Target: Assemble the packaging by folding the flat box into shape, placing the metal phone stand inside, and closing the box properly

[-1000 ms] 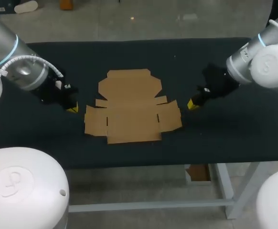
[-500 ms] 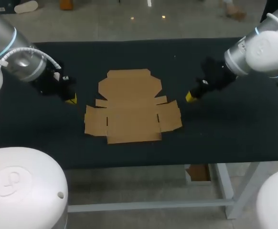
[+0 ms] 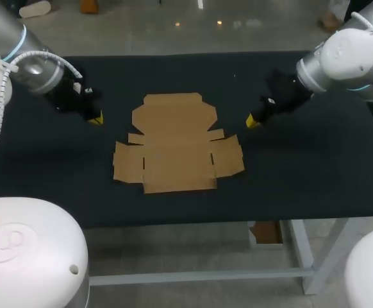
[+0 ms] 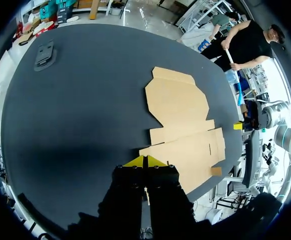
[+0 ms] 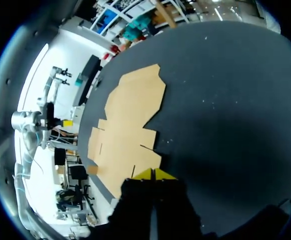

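Note:
The flat brown cardboard box [image 3: 174, 144] lies unfolded in the middle of the black table [image 3: 302, 179]. My left gripper [image 3: 97, 119] is shut and holds nothing, a short way left of the box's far panel. My right gripper [image 3: 252, 120] is also shut and holds nothing, just right of the box's upper right flap. In the left wrist view the shut yellow tips [image 4: 145, 161] hover close to the box [image 4: 185, 130]. The right wrist view shows its shut tips [image 5: 154, 174] by the box [image 5: 125, 125]. No metal phone stand is plainly recognisable.
A small dark grey flat object [image 4: 44, 54] lies on the table far from the box; I cannot tell what it is. Black cloth surrounds the box on every side, with the table's front edge [image 3: 193, 221] below it.
Both grippers have moved toward the far side of the table, from beside the box's side flaps to beside its far panel. The box has not moved.

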{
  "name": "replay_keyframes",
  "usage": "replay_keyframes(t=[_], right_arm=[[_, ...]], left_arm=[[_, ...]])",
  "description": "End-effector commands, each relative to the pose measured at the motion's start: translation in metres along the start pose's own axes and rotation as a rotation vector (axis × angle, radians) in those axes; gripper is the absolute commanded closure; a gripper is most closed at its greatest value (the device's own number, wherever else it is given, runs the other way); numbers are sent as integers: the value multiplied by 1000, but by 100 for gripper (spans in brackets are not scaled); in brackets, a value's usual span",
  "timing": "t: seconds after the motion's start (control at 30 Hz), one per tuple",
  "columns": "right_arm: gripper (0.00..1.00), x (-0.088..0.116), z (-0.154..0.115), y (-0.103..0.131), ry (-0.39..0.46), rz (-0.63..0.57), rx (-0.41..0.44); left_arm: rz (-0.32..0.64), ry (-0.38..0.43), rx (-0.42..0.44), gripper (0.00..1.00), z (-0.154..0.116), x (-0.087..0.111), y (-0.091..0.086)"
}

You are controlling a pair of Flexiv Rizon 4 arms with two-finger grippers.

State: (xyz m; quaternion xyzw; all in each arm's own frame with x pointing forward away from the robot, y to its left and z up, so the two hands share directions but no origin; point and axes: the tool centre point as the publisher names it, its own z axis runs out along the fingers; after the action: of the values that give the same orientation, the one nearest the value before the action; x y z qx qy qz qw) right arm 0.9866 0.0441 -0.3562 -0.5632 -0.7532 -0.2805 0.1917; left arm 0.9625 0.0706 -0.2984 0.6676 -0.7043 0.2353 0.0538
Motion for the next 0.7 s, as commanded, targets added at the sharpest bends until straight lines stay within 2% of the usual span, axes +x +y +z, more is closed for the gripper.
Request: replay_keyframes(t=[0.03,0.33,0.7], right_arm=[[100,-5,8,13,35,1,152],[100,-7,26,28,36,4,177],[100,-12,36,34,41,12,167]], left_arm=[[4,9,-52,100,12,-5,-16],[5,35,-78,100,31,-14,-28],[22,56,-79,100,48,-13,-30]])
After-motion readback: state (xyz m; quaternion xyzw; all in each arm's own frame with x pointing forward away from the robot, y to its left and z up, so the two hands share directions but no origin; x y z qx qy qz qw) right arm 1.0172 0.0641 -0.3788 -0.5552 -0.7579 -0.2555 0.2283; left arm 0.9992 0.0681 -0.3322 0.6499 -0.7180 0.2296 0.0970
